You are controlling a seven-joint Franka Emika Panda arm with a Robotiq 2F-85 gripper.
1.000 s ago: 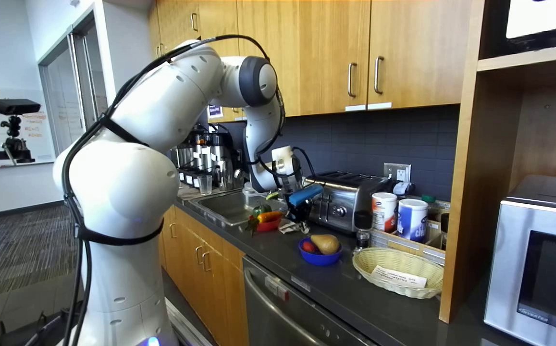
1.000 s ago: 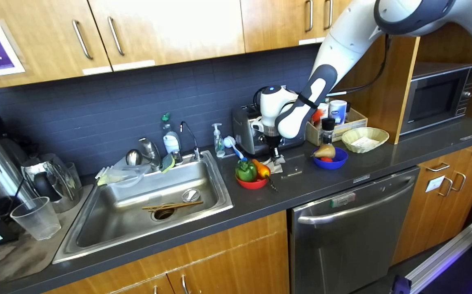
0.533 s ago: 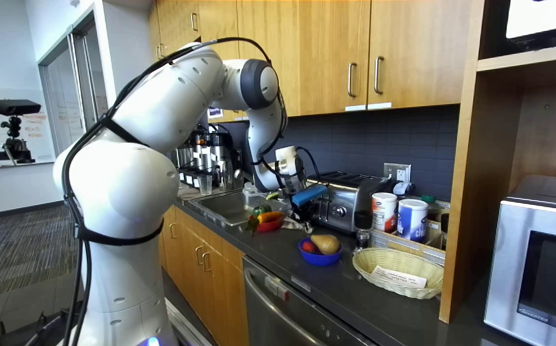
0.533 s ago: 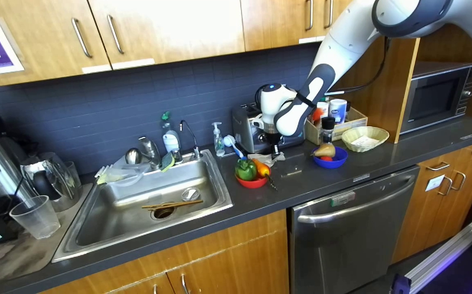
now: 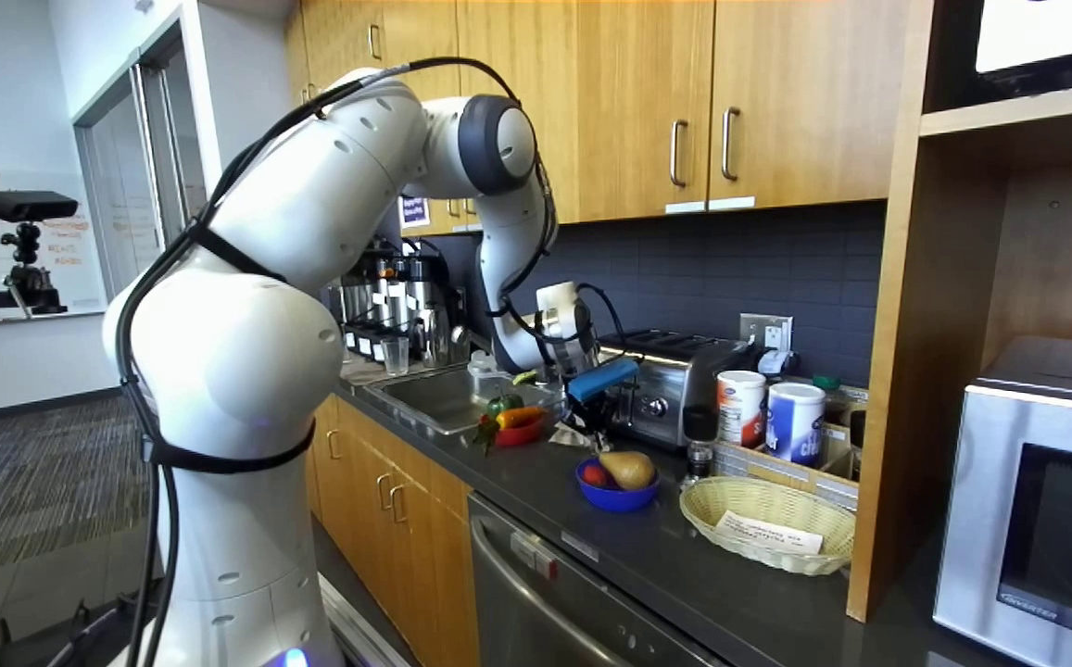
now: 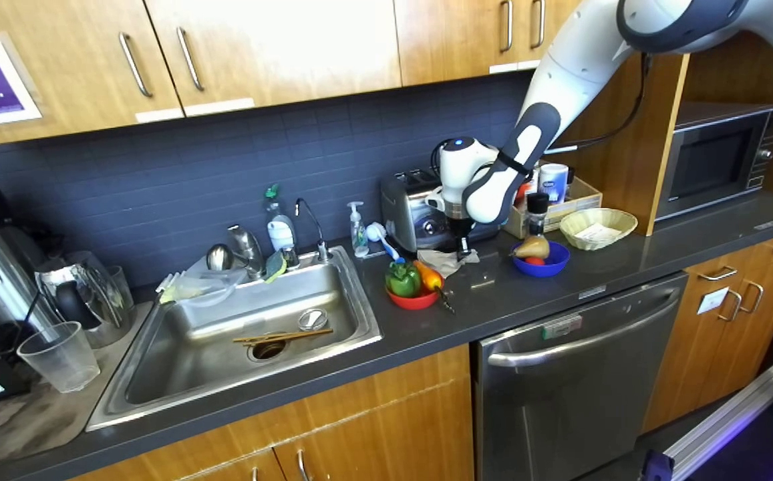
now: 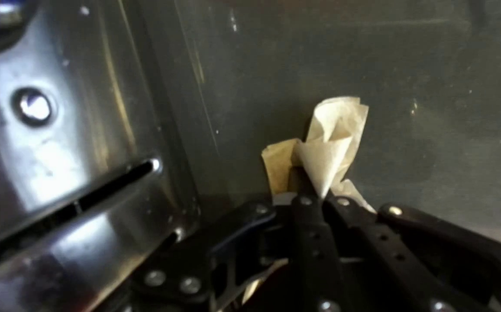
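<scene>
dark tile point(image 6: 212, 180) and wood cabinets point(image 6: 292, 47) back a grey counter point(image 6: 493, 304), with a sink point(image 6: 359, 300) let into it and a steel toaster point(image 6: 401, 214) standing near the tile. in front of the toaster lies a crumpled paper napkin point(image 7: 324, 158), just beside a red bowl point(image 6: 413, 302) that holds a green pepper point(image 6: 403, 280) and an orange pepper point(image 6: 429, 274), and apart from a blue bowl point(image 6: 546, 270) with a pear point(image 6: 533, 248) in it. the claw point(image 7: 323, 201) points down at the counter, its jaws nearly together, pinching what looks like a raised fold of the napkin; how much paper is caught is hidden in the wrist view. over the last second the claw shifts along the counter, away from the red bowl and toward the blue bowl, and the napkin slides with it. both bowls stay put. that shared shift suggests the pinch is sound and the thin paper drags easily, so the work in hand seems to be moving the napkin over the counter rather than lifting it.
</scene>
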